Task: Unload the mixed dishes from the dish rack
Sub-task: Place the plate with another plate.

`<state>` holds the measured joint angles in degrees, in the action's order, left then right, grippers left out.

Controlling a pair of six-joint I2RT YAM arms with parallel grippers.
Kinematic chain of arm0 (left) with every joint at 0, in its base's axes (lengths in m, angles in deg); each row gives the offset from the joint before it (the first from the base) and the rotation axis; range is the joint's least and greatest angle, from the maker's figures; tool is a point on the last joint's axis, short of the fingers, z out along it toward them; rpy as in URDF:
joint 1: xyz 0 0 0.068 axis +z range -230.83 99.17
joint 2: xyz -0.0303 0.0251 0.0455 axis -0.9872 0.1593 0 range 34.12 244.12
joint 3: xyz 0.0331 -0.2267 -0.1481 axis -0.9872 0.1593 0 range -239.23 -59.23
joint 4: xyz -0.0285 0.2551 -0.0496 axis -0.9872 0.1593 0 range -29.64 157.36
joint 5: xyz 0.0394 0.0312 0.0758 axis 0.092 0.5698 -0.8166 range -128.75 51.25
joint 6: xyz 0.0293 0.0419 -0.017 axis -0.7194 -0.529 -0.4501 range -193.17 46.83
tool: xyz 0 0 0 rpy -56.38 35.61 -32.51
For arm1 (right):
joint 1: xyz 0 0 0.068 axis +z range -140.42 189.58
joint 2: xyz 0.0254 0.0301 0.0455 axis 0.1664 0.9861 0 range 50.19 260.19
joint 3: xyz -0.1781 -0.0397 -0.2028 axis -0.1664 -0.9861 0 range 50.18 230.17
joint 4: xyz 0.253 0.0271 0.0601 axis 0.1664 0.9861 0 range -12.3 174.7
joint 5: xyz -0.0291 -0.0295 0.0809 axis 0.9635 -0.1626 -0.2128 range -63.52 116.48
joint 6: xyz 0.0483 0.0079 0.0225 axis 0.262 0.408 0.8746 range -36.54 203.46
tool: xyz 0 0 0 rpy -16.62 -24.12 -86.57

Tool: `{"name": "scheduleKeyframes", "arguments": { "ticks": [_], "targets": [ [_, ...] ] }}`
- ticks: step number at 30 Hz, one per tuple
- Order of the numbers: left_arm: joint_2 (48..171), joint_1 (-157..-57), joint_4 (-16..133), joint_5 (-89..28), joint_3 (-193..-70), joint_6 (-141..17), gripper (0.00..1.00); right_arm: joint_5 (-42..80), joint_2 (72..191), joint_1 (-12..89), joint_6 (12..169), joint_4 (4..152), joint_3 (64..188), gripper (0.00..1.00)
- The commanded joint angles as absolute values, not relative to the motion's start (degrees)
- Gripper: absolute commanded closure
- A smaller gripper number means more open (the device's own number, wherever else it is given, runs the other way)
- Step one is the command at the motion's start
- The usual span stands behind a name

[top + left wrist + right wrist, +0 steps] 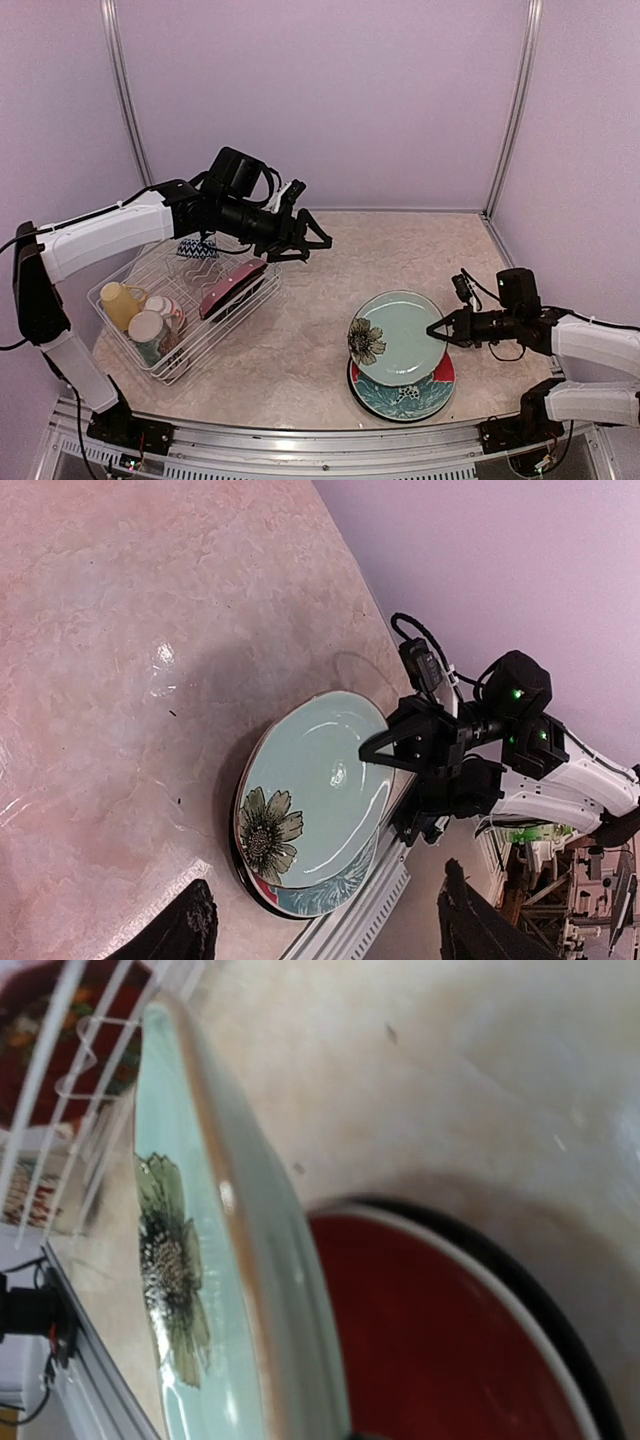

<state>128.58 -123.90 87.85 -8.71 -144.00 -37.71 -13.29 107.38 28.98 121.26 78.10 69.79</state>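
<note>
Dish rack (178,375) sits on the left side of the table (300,340), near the L arm base. Inside it: yellow mug (120,302) at the left end, cream floral mug (152,328) just beside it toward the near edge, pink plate (232,287) standing on edge between the tines at the right, and a small patterned bowl (197,247) at the far end, partly hidden by the arm. Pale green plate (398,335) is out of the rack, well apart from it on the right side of the table. It is tilted, flower-motif edge to the left, above a red-and-teal plate (405,400) that lies flat on a black plate. Whether the low edge touches the plate below cannot be told. R gripper (440,330) is clamped on the right rim of the pale green plate, jaws pinched tight. L gripper (300,248) hangs above bare table just right of the rack, jaws spread wide, nothing between them; the L wrist cam looks across at the pale green plate.
</note>
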Motion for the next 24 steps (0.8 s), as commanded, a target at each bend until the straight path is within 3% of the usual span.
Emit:
{"name": "scheduleKeyframes", "arguments": {
  "ticks": [1,12,24],
  "targets": [
    [128.6,-123.5,87.3,-9.1,-143.4,-39.2,0.28,-19.3,104.9,28.1,119.1,81.0,68.2,1.0],
    [129.7,-123.1,87.9,-9.5,-144.4,-39.9,0.25,-17.4,106.0,28.1,115.1,87.8,67.3,1.0],
    [126.6,-121.6,94.0,-17.8,-144.2,-43.7,0.21,-10.6,105.6,28.2,114.1,92.7,68.5,0.55]
  ]
}}
